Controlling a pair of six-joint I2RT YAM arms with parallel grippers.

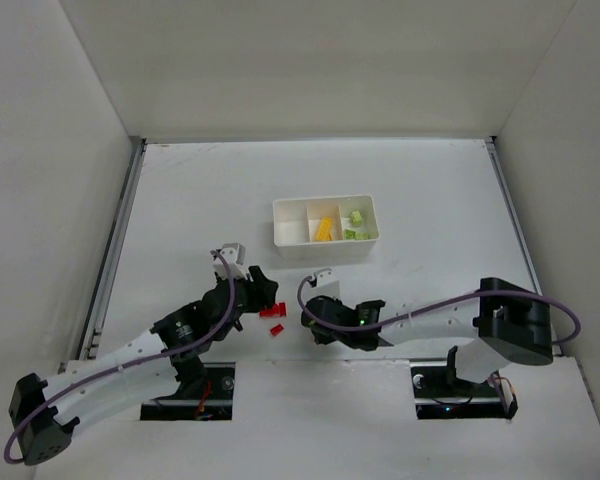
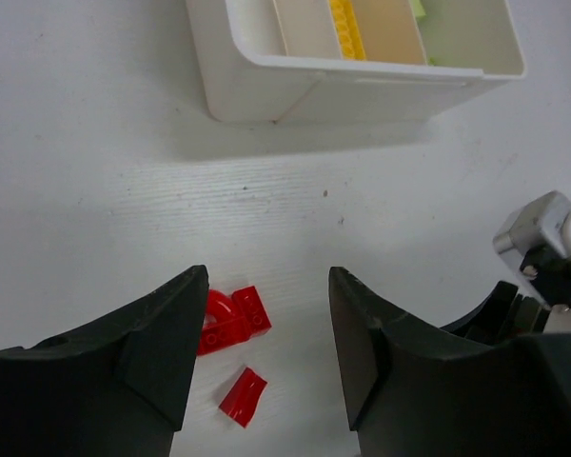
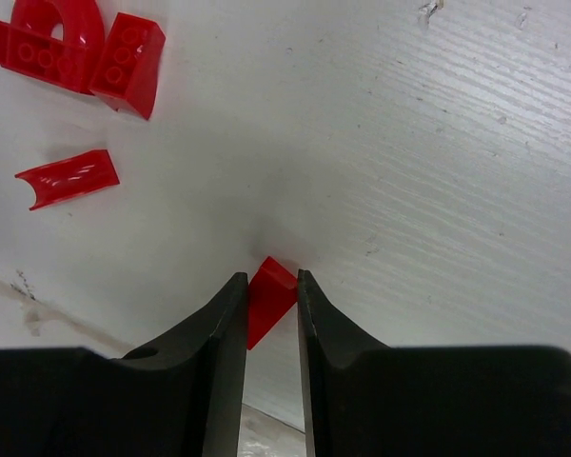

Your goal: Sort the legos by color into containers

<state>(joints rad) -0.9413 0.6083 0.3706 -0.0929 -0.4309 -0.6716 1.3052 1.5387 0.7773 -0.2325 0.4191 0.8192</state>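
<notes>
Right gripper [image 3: 270,279] is clamped on a small red wedge [image 3: 266,303], one finger on each side, bottom centre of the right wrist view. Can't tell if the wedge is on the tabletop [image 1: 200,200] or just off it. Left gripper [image 2: 266,281] is released, jaws spread, nothing in it, hovering over the other red legos [image 2: 230,319].

Loose reds: arch piece [image 3: 52,43] touching a slope brick [image 3: 128,62], upper left of the right wrist view. A curved tile [image 3: 68,177] lies just below them, apart. In the top view they sit centre frame, between the two grippers and below the tray [image 1: 325,199].

Handling, my read: hard glossy plastic, very light, rigid, no crush risk. It's slippery, and a slanted face can squirt out of a pinch, so grip parallel faces, not the slope. The curved tile is low and thin, so take it across its long straight edges. Arch piece and slope brick touch, so pick the outer one first or nudge them apart.

The tray has three compartments in a row, upper centre of the top view. The left compartment [image 1: 290,224] shows nothing in it. The middle one holds yellow legos [image 1: 324,229], the right one green legos [image 1: 356,222]. Reds presumably go left, and none are in there yet.
</notes>
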